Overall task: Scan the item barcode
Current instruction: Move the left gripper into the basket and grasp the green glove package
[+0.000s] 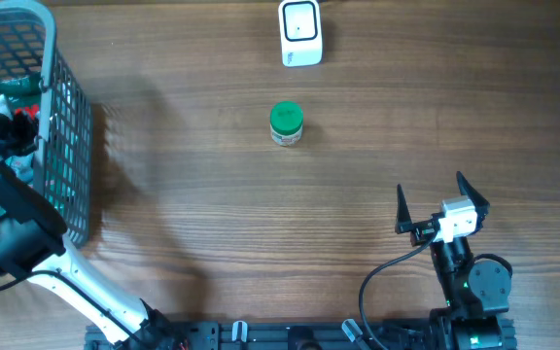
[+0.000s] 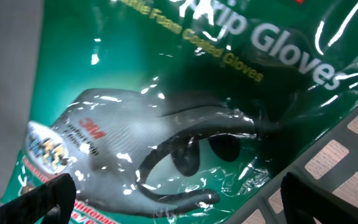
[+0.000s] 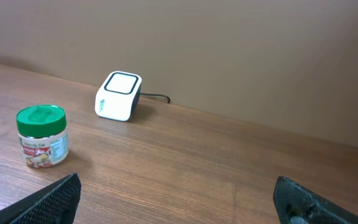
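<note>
Lower right of the overhead frame, the right fingers (image 1: 402, 210) stand spread wide, holding nothing. At centre, one small jar (image 1: 286, 123) with a green lid and pale label stands upright on the wood-grain table (image 1: 192, 224). At top centre sits one white barcode scanner (image 1: 300, 32), with a plain beige wall (image 3: 241, 50) behind. At upper left, one grey mesh basket (image 1: 71, 126) holds a green glove packet (image 2: 166, 118); the left fingers (image 2: 48, 198) hang open over it.
</note>
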Controlling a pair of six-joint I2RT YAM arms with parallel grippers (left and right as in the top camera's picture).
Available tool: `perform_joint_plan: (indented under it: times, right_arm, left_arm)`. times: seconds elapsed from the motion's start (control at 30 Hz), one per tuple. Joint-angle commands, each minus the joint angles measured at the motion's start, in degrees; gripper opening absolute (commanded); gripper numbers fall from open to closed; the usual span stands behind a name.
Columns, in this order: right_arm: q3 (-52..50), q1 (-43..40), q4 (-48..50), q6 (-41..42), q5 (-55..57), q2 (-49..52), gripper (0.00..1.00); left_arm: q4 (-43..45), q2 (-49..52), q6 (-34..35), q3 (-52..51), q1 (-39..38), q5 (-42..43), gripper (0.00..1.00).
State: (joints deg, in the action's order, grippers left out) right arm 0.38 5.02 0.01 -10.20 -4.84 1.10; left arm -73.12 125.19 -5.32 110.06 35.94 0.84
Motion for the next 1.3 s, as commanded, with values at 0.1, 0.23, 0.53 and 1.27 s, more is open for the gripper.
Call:
perform_joint_plan:
  times: [0.1,0.23,0.53,1.27]
  right_arm:
    - [-0.09,0.28,0.11,-0.26,0.55,-0.17,1.0]
    - [-0.07,0.28,0.11,-0.26,0.55,-0.17,1.0]
    - [-0.09,0.28,0.11,-0.24,0.55,-0.17,1.0]
    - [-0.07,0.28,0.11,-0.24,0.55,-0.17,1.0]
  left_arm:
    - [-0.02,1.62,-3.52,0.39,-0.96,1.01,1.0]
    - [0.26,2.56,-3.54,-0.07,-0.94,-0.46,1.0]
    - [0.87,4.94,-4.61,-1.46,-0.92,-0.96,0.88]
    - [-0.87,-4.2,5.84,9.2,-0.9,-4.55,0.13]
